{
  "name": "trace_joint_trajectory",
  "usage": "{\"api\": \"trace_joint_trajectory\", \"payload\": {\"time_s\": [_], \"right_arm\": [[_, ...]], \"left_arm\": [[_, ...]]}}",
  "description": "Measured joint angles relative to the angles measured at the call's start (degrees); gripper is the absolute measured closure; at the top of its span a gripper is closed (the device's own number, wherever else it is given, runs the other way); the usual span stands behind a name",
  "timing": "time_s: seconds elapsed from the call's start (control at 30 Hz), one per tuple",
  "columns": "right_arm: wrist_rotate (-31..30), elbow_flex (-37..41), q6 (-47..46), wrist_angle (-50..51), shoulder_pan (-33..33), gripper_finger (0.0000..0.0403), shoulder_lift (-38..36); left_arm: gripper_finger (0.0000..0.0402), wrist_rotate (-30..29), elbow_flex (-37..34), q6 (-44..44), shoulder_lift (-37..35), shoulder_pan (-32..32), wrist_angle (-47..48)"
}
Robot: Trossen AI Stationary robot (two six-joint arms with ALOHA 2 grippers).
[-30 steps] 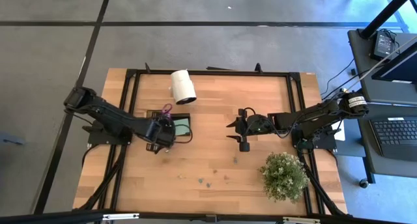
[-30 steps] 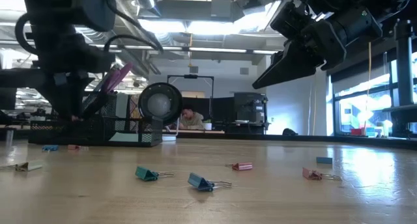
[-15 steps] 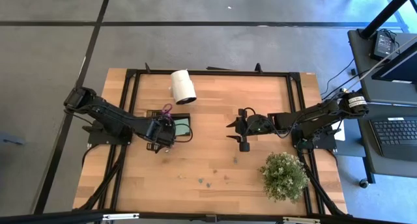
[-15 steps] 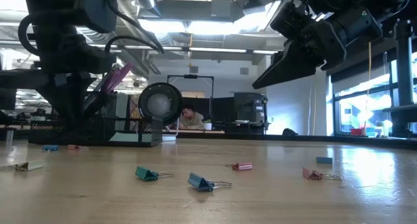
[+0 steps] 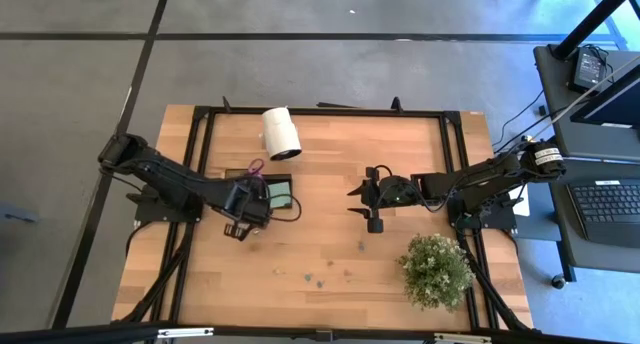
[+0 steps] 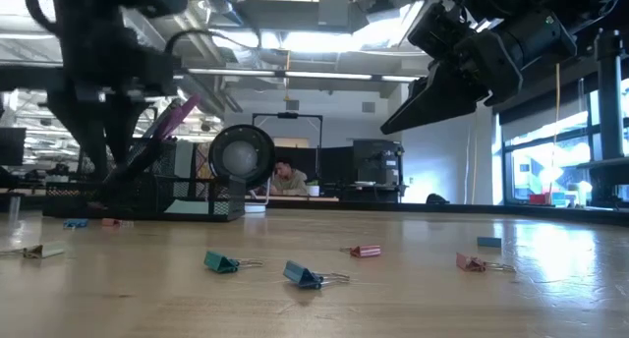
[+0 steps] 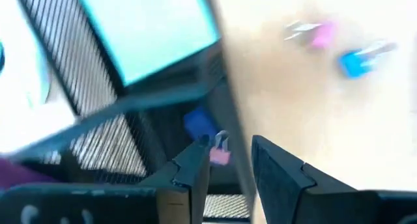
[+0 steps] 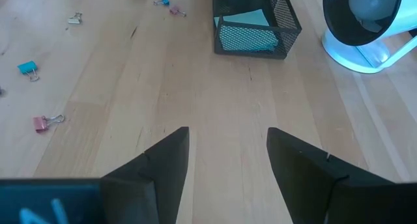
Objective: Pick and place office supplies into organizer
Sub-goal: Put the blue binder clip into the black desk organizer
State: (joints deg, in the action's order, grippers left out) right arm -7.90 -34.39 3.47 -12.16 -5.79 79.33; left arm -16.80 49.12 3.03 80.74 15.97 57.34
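The black mesh organizer [image 5: 268,192] stands left of the table's middle. A light green sticky-note pad [image 5: 281,192] lies in one compartment, and purple-handled scissors [image 6: 173,117] lean up out of it. My left gripper [image 7: 231,165] hangs open over the organizer's near wall, pointing steeply down. Under it a pink clip [image 7: 219,155] and a blue clip [image 7: 199,123] lie inside a compartment. My right gripper [image 8: 228,146] waits open above bare wood at the middle right [image 5: 370,199]. Several small clips lie loose on the table, among them a teal one [image 6: 221,263] and a blue one [image 6: 305,274].
A white lamp stands just beyond the organizer. A bushy potted plant [image 5: 436,269] stands at the near right corner. More clips lie near the organizer [image 8: 47,122] and toward the near edge [image 5: 310,279]. Bare wood spreads between the two arms.
My left gripper has risen a little above the organizer and its wrist has rolled slightly. My right arm has kept still.
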Motion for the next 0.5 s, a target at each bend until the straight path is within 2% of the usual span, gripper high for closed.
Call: {"api": "trace_joint_trajectory", "payload": {"time_s": [0.1,0.33,0.5], "right_arm": [[0.0,0.0,-0.21,0.0,0.0,0.0193,0.0],[0.0,0.0,-0.18,0.0,-0.01,0.0193,0.0],[0.0,0.0,-0.18,0.0,0.0,0.0193,0.0]], "left_arm": [[0.0295,2.4,1.35,-4.28,-0.02,1.11,-0.78],[0.0287,3.31,1.53,-12.13,-0.02,3.54,-1.15],[0.0286,5.04,1.53,-21.86,0.12,5.71,-7.07]]}}
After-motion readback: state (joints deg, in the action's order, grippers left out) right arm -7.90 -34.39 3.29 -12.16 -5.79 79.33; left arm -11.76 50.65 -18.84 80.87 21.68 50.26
